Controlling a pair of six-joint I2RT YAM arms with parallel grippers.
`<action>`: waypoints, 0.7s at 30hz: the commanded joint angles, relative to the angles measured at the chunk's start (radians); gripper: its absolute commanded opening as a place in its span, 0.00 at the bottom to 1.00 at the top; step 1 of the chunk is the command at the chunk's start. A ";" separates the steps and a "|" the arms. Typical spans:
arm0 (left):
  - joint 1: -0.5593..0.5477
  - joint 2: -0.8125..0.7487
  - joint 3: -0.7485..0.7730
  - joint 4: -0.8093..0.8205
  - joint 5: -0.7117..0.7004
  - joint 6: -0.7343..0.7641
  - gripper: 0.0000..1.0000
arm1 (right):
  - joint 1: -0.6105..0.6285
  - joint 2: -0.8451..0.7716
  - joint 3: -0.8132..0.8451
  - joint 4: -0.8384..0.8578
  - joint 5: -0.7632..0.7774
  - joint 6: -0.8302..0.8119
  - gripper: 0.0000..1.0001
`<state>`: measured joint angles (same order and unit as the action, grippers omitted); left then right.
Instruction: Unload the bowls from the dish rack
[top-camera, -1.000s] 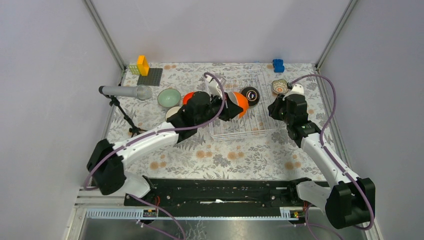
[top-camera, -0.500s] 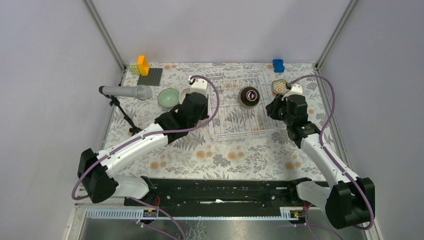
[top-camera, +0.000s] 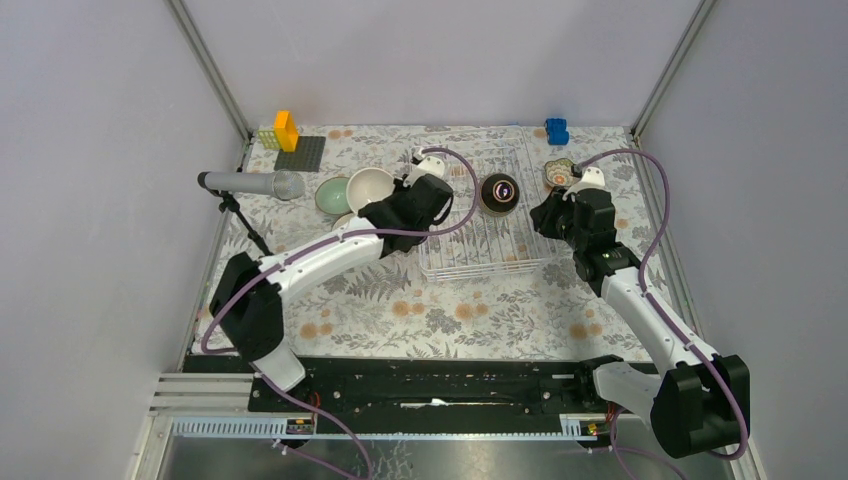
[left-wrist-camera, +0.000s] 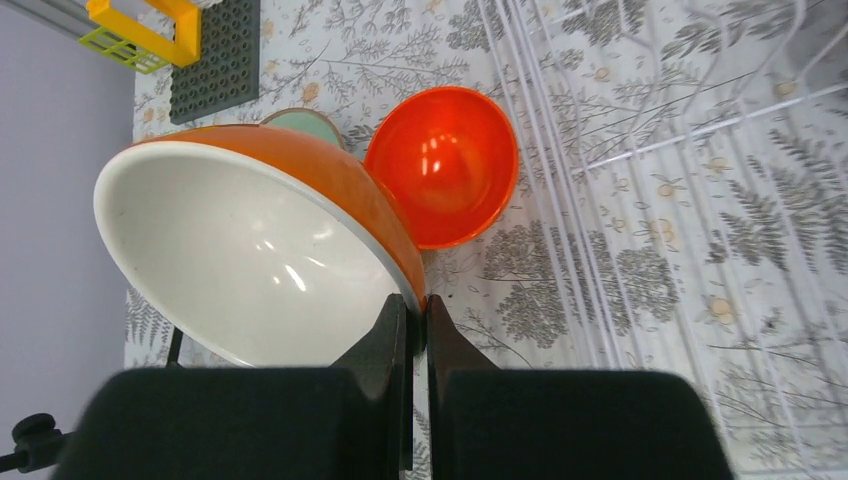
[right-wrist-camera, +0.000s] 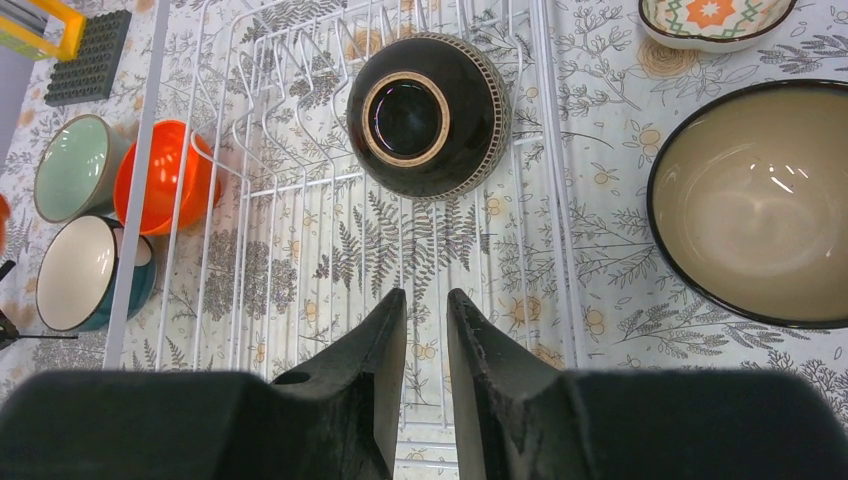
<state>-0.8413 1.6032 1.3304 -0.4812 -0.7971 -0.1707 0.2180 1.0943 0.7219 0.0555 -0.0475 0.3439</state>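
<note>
Left gripper (left-wrist-camera: 418, 312) clamped tight on rim of white-lined orange bowl (left-wrist-camera: 250, 240), held tilted just left of dish rack (top-camera: 470, 245). Right gripper (right-wrist-camera: 425, 325) above rack's right side, fingers narrowly apart, nothing between them. Dark brown bowl (right-wrist-camera: 428, 115) inside rack, far part, foot ring showing.

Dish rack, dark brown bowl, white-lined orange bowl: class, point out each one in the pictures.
Dish rack (top-camera: 480, 255), top view, bare wire floor.
Dark brown bowl (right-wrist-camera: 470, 130), right wrist view, dark outer wall.
White-lined orange bowl (left-wrist-camera: 250, 260), left wrist view, white inner surface.
</note>
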 joint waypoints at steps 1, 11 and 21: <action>0.050 0.057 0.090 0.003 -0.042 0.056 0.00 | 0.004 0.000 -0.002 0.053 -0.032 -0.010 0.28; 0.147 0.195 0.190 -0.024 0.161 0.118 0.00 | 0.004 0.014 -0.001 0.065 -0.057 -0.008 0.28; 0.166 0.173 0.030 0.187 0.206 0.341 0.00 | 0.004 0.013 0.008 0.072 -0.085 -0.002 0.28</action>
<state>-0.6819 1.8313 1.4345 -0.4515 -0.5972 0.0311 0.2180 1.1137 0.7219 0.0753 -0.1020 0.3443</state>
